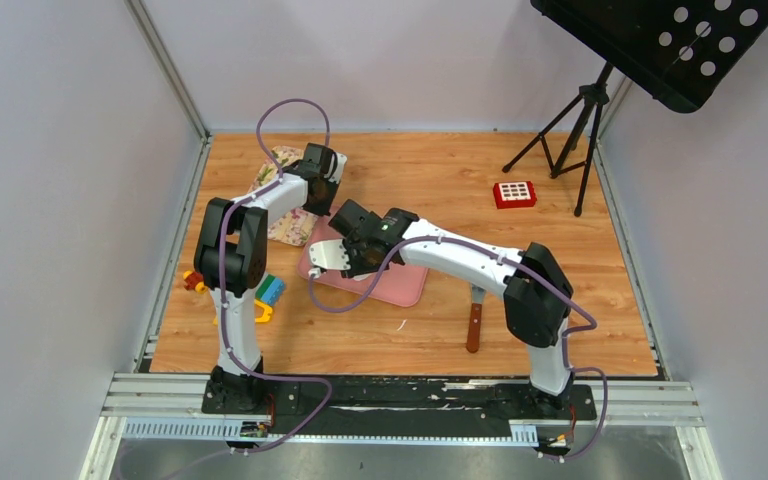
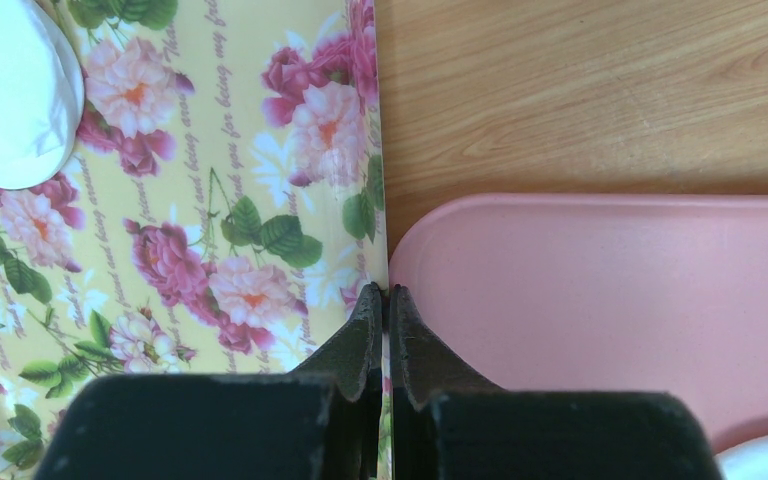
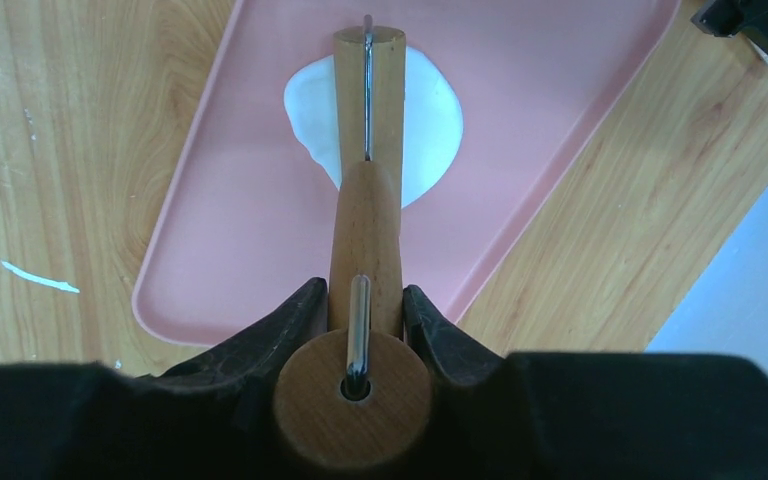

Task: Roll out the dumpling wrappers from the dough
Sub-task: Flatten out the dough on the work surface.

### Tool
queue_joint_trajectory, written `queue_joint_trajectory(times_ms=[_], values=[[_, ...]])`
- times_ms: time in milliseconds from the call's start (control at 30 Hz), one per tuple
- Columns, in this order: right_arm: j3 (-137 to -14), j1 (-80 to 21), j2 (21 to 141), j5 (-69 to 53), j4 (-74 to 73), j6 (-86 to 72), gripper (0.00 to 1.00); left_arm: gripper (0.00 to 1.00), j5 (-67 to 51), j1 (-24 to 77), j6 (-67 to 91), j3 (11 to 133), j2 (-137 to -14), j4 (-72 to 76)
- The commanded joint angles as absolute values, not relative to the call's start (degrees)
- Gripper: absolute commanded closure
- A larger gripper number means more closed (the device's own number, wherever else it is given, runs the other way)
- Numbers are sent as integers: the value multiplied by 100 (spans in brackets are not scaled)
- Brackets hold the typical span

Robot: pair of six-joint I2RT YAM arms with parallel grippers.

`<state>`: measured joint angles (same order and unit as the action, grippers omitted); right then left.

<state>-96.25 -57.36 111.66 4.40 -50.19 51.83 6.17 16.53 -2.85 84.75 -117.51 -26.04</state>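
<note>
Top view: the right end effector (image 1: 352,245) works over the pink tray (image 1: 400,287) on the tabletop (image 1: 440,180).

Left wrist view: the left end effector (image 2: 383,300) is clenched on the edge of the floral tray (image 2: 210,150), which holds one dumpling wrapper (image 2: 5,95).

Right wrist view: the right end effector grasps the roller (image 3: 365,230). The dough (image 3: 430,130) lies in the pink tray, under the roller. Roll from the centre outward with even pressure.
</note>
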Motion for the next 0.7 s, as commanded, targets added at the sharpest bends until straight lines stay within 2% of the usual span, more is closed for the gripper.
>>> queue_joint_trajectory(times_ms=[0, 333, 667], values=[[-9349, -5768, 11730, 624, -4954, 5280, 100, 100, 611, 1663, -290, 8286, -11918, -2884], [-9514, -5639, 12119, 740, -4872, 5317, 100, 100, 622, 1661, -281, 8253, -11899, -2865], [-8305, -5905, 11108, 174, -4926, 5251, 100, 100, 649, 1661, -266, 8279, -11909, -2856]])
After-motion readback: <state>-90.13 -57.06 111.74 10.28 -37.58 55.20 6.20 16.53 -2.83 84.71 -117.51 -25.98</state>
